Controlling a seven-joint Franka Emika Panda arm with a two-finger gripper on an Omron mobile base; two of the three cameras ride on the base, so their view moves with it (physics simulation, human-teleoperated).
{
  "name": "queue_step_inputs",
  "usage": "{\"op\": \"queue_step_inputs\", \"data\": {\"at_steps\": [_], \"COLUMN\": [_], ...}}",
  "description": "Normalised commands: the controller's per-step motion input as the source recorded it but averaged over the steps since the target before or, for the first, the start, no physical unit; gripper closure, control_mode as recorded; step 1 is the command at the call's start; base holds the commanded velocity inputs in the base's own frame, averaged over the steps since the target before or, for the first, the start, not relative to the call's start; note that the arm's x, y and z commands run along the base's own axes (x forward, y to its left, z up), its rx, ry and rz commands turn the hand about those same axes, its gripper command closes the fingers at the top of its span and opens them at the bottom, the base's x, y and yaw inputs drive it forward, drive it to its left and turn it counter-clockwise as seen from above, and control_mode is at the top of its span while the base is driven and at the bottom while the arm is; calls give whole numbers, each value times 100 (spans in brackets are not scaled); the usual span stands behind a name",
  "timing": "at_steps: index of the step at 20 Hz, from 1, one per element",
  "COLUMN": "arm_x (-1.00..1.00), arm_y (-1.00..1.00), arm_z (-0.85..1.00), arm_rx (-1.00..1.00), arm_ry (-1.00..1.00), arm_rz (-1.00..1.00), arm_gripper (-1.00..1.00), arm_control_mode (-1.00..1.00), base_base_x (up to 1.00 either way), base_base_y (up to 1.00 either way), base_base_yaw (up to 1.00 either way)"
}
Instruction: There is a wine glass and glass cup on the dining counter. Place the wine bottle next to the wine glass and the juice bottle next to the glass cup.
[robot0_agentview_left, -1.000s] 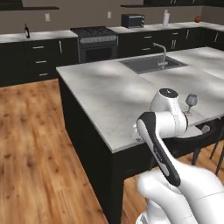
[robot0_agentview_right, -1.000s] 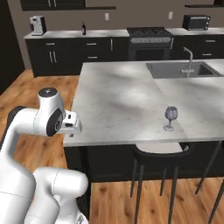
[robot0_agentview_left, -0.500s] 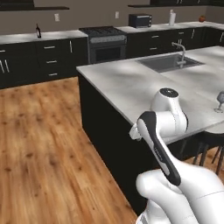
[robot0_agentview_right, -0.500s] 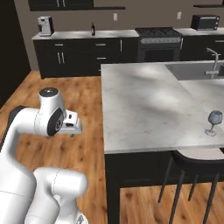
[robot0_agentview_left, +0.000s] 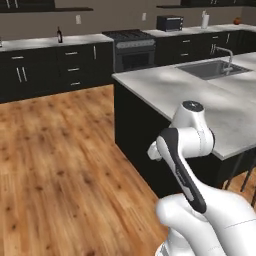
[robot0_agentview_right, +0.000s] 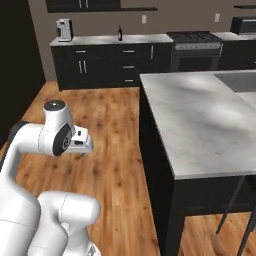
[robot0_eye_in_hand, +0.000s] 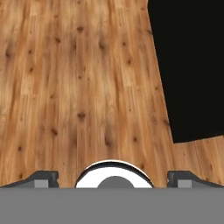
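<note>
Base has driven left since the last frame: the wine glass is gone from view, the dining counter (robot0_agentview_right: 200, 120) now sits right of my gripper (robot0_eye_in_hand: 113, 179), jaws wide, empty.

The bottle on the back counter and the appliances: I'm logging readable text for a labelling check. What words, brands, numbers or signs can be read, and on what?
None can be read.
Dark bottle on the back counter: too small to show any label text.
Microwave: no legible marking.
Coffee machine: no legible marking.
</note>
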Motion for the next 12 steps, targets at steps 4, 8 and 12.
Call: {"op": "queue_step_inputs", "data": {"at_steps": [4, 8, 12], "arm_x": [0, 0, 0], "arm_y": [0, 0, 0], "arm_z": [0, 0, 0], "arm_rx": [0, 0, 0], "arm_ry": [0, 0, 0], "arm_rz": [0, 0, 0], "arm_gripper": [-100, -100, -100], "arm_control_mode": [100, 100, 100], "base_base_x": [71, 87, 91], "base_base_y": [57, 43, 38], "base_base_yaw": [-17, -14, -12]}}
